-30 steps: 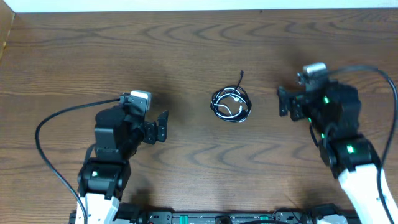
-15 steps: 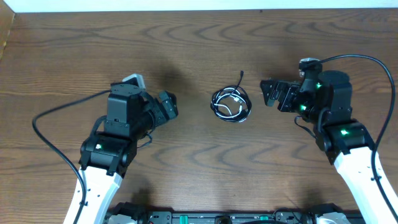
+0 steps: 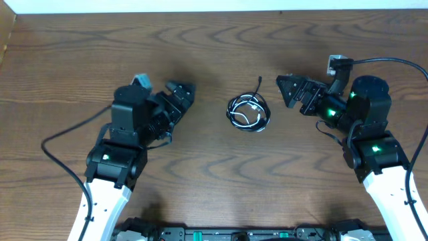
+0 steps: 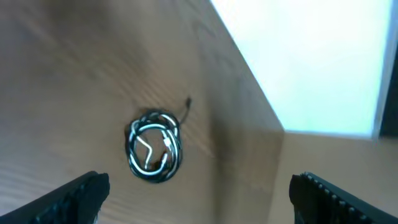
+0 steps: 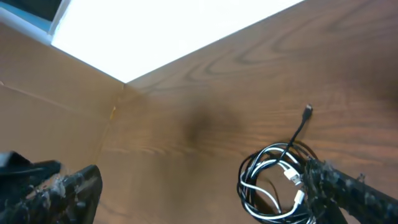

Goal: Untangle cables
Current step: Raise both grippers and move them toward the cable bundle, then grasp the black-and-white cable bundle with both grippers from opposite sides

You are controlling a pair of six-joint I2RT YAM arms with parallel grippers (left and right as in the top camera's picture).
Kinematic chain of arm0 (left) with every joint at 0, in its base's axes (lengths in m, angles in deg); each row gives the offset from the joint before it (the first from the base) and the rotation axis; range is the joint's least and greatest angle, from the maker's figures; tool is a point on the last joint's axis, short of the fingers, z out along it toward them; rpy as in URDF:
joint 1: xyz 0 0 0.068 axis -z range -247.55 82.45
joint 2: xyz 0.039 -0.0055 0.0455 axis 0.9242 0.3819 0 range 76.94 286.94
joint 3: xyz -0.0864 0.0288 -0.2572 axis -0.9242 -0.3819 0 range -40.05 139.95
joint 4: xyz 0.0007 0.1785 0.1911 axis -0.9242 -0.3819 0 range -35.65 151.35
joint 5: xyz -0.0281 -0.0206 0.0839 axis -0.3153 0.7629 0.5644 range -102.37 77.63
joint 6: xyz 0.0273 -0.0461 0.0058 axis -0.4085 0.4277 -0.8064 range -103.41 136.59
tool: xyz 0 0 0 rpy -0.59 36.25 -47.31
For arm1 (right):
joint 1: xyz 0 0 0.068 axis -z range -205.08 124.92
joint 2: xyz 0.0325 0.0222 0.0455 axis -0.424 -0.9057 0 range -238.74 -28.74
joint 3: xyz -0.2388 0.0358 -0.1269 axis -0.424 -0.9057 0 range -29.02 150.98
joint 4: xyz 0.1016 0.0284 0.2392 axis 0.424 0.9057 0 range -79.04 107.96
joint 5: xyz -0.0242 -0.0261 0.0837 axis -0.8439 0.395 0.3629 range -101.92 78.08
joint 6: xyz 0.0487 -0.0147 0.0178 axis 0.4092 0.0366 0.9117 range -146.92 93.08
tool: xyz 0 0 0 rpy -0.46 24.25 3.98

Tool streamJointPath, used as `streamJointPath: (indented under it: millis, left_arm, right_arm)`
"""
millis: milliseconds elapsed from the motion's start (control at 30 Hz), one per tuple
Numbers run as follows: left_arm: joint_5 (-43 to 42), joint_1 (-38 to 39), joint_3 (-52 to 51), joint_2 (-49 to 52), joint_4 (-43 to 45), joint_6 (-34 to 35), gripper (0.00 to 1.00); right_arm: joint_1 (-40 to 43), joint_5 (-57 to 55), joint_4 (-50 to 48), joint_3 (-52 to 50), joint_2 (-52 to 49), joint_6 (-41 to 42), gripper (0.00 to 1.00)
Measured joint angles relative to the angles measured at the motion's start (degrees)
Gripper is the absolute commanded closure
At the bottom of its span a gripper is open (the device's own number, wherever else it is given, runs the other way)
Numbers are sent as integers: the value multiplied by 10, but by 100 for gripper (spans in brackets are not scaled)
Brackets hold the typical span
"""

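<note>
So the cables (image 3: 248, 112) are sitting in one small coil on the wooden table (image 3: 200, 40), black loops around the outside with the white cord bunched up inside, and one black tail with a plug end (image 3: 259, 80) poking out of the coil's far side. The left gripper (image 3: 182, 91) sits off to the coil's left and the right gripper (image 3: 286, 92) off to its right, both pointed at the coil, neither touching it. Both have their fingers spread wide with nothing between them
</note>
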Motion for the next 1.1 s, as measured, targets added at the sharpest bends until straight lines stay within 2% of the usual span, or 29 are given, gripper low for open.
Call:
streamJointPath:
  millis: [133, 333, 433, 467, 633, 767, 833, 933, 1033, 1100]
  left_arm:
    - [-5, 0, 52, 14, -82, -53, 2]
    - [9, 0, 204, 111, -246, -137, 2]
    - [24, 3, 254, 158, -289, -161, 2]
    - [34, 6, 262, 175, -295, -169, 2]
    - [68, 34, 266, 237, -301, -175, 28]
    - [98, 64, 266, 298, -295, -151, 28]
    - [106, 76, 266, 324, -283, -137, 18]
    - [113, 95, 266, 369, -252, -115, 17]
    - [117, 115, 266, 414, -215, -96, 35]
    - [120, 129, 266, 440, -189, -84, 39]
  right_arm:
    - [0, 2, 57, 48, -30, -12, 1]
    - [12, 0, 203, 202, -114, -59, 1]
    - [20, -9, 253, 257, -148, -80, 1]
    - [24, -14, 261, 267, -158, -86, 1]
    - [43, -39, 294, 271, -186, -97, 1]
    - [61, -57, 323, 271, -209, -103, 1]
    - [66, -65, 335, 271, -217, -103, 1]
    - [68, -77, 346, 271, -223, -103, 2]
    - [68, -85, 356, 271, -224, -103, 4]
    - [68, -90, 360, 271, -224, -105, 6]
